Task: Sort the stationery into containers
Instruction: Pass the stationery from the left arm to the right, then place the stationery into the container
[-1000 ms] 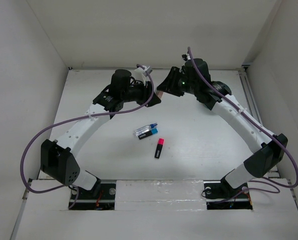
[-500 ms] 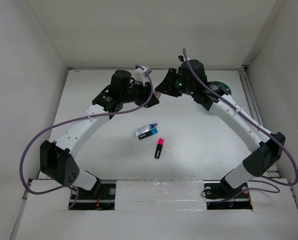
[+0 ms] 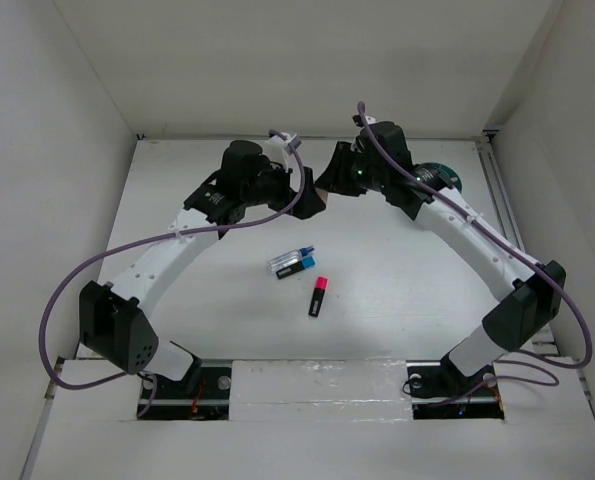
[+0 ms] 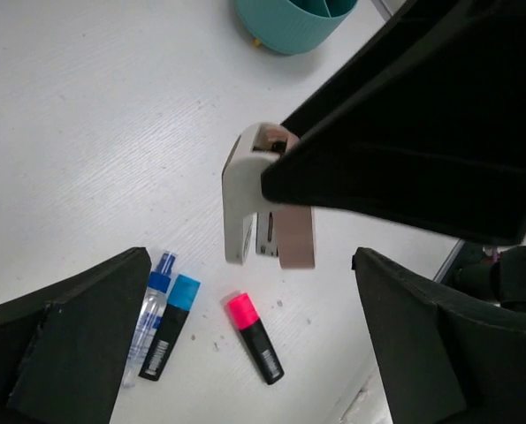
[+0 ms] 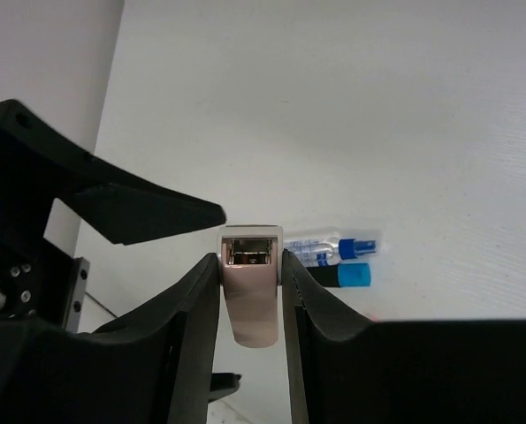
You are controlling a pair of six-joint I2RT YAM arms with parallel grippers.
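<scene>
A tan and white block [image 5: 252, 291] hangs in the air with my right gripper [image 5: 252, 284] shut on its sides. In the left wrist view the same block [image 4: 267, 221] sits between the right gripper's black fingers. My left gripper [image 4: 249, 265] stands wide open beneath it, touching nothing. Both grippers meet above the back middle of the table: left gripper [image 3: 305, 192], right gripper [image 3: 329, 178]. On the table lie a clear blue-capped tube [image 3: 289, 258], a blue-capped highlighter [image 3: 297, 267] and a pink-capped highlighter [image 3: 319, 296]. The teal cup [image 3: 443, 176] stands at the back right, partly behind the right arm.
White walls close in the table at the back and on both sides. The teal cup [image 4: 293, 22] shows its inner dividers at the top of the left wrist view. Purple cables loop off both arms.
My left gripper has opened and let go of the tan block, which now stays in the right gripper alone. The right gripper has shifted slightly down.
</scene>
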